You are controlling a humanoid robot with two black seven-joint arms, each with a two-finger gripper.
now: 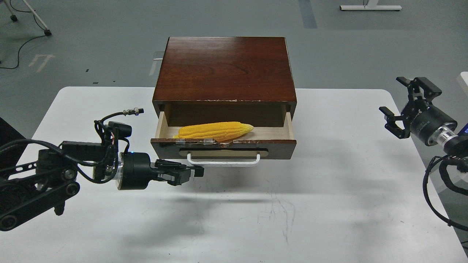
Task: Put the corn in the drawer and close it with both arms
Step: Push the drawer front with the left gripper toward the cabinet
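Note:
The bright-yellow corn point(214, 131) lies lengthwise inside the drawer point(223, 148), tip pointing right. The drawer is partly open, its dark brown front with the white bar handle point(223, 162) facing me. It belongs to a dark wooden cabinet point(225, 69) on the white table point(329, 190). My left gripper point(193, 171) is shut and empty, its tips against the drawer front at the handle's left end. My right gripper point(400, 106) is open and empty, held above the table's right edge, far from the drawer.
The table has scuff marks in front of the drawer. Loose black cables hang off both arms. Grey floor lies beyond the table, with a white stand base point(369, 6) at the far back.

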